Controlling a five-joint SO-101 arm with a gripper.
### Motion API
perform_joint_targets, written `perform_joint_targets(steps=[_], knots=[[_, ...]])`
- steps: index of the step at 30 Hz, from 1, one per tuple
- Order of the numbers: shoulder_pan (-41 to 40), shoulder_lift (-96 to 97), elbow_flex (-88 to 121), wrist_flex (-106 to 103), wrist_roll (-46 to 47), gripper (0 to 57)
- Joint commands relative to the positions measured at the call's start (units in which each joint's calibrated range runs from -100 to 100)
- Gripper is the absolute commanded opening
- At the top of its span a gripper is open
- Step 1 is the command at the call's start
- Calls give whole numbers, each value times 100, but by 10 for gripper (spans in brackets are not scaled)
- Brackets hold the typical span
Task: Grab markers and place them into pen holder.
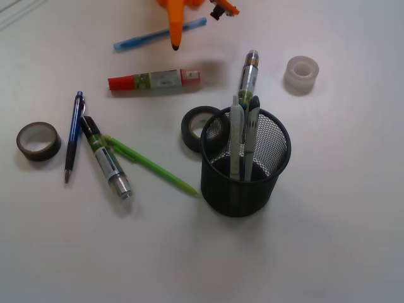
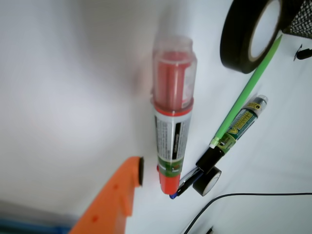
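A red marker (image 1: 154, 81) (image 2: 171, 122) with a clear cap lies flat on the white table, just below my gripper (image 1: 196, 26). The gripper is open and holds nothing. Only one orange finger (image 2: 118, 192) shows in the wrist view, left of the red marker and apart from it. A black marker (image 1: 106, 158) (image 2: 234, 129) lies at the left. A third marker (image 1: 249, 72) shows above the far rim of the pen holder (image 1: 243, 183); I cannot tell whether it stands in the holder or lies behind it. The black mesh pen holder has white pens in it.
A black tape roll (image 1: 201, 129) (image 2: 243, 36) lies by the holder. A brown tape roll (image 1: 39, 140), a clear tape roll (image 1: 301, 74), a blue pen (image 1: 74, 136), a light blue pen (image 1: 161, 35) and a green pencil (image 1: 151, 165) lie around. A black cable (image 2: 243, 197) crosses the wrist view.
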Motion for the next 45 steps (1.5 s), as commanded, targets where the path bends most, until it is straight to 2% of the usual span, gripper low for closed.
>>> perform_joint_targets(steps=[1, 14, 21, 26, 32, 45], knots=[[184, -46, -582, -364, 635, 420], [184, -38, -700, -434, 611, 420], [192, 268, -2331, 56, 376, 420], [588, 2198, -3110, -171, 381, 420], [580, 4493, -3227, -766, 337, 419], [588, 7196, -4097, -766, 20, 419]])
